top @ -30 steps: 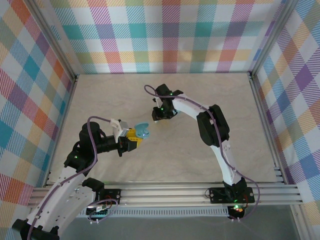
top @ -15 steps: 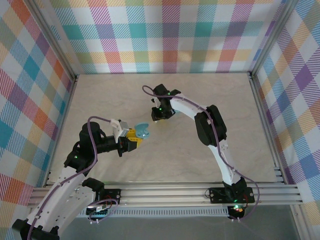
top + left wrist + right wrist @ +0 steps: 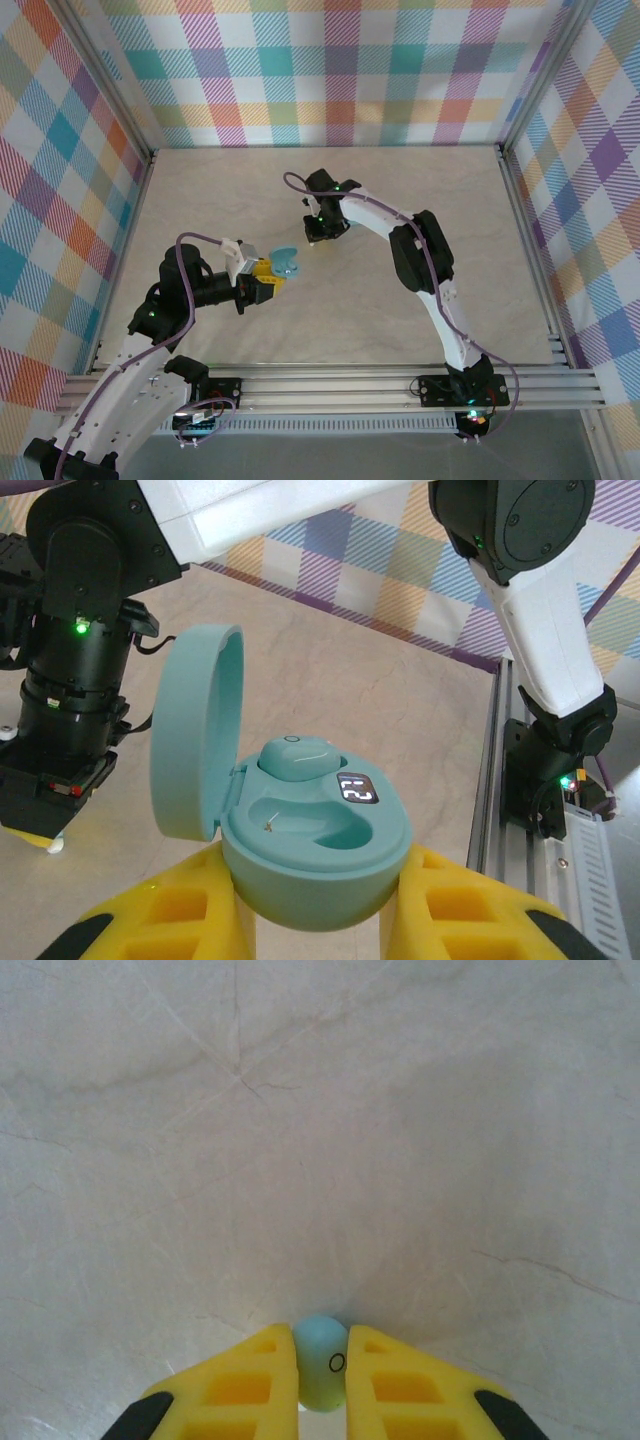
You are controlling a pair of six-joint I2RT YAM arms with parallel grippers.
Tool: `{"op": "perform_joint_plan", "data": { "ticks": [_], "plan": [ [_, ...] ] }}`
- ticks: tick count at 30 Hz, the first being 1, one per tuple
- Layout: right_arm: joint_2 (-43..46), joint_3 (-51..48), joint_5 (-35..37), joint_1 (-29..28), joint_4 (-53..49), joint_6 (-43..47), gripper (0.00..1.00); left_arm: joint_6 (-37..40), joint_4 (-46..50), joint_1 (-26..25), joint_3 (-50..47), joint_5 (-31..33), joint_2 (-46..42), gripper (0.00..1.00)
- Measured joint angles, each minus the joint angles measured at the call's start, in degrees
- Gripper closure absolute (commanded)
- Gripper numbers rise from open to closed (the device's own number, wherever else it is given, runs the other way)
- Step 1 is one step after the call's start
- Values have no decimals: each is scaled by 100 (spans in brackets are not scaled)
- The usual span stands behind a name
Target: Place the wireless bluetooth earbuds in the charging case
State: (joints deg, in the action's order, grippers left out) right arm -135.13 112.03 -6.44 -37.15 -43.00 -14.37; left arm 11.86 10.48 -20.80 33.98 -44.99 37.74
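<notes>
starting nearest the bases, the charging case (image 3: 330, 875) is seen clamped between the jaws of the left gripper (image 3: 318, 905), lid swung open, one seated earbud (image 3: 295, 755) beside the display and the empty well (image 3: 312, 825) left bare. farther out — beyond the case in the top view — a second earbud (image 3: 318, 1345) is pinched between the right gripper (image 3: 320, 1380) jaws, long axis along the fingers, low over the table (image 3: 320, 1110). the bare well is judged to lie back toward the left arm.
</notes>
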Motion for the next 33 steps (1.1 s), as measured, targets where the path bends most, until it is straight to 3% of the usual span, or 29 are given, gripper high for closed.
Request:
{"op": "perform_joint_plan", "data": {
  "ticks": [7, 25, 33],
  "plan": [
    [765, -505, 63, 35, -11, -9, 89, -2, -7, 0, 0, 120, 7, 86],
    [4118, -2321, 190, 81, -385, -348, 89, -70, -356, 0, 79, 188, 400, 86],
    [5003, -2457, 170, -15, -632, -592, 90, -70, -485, 0, 79, 267, 459, 86]
  ]
}}
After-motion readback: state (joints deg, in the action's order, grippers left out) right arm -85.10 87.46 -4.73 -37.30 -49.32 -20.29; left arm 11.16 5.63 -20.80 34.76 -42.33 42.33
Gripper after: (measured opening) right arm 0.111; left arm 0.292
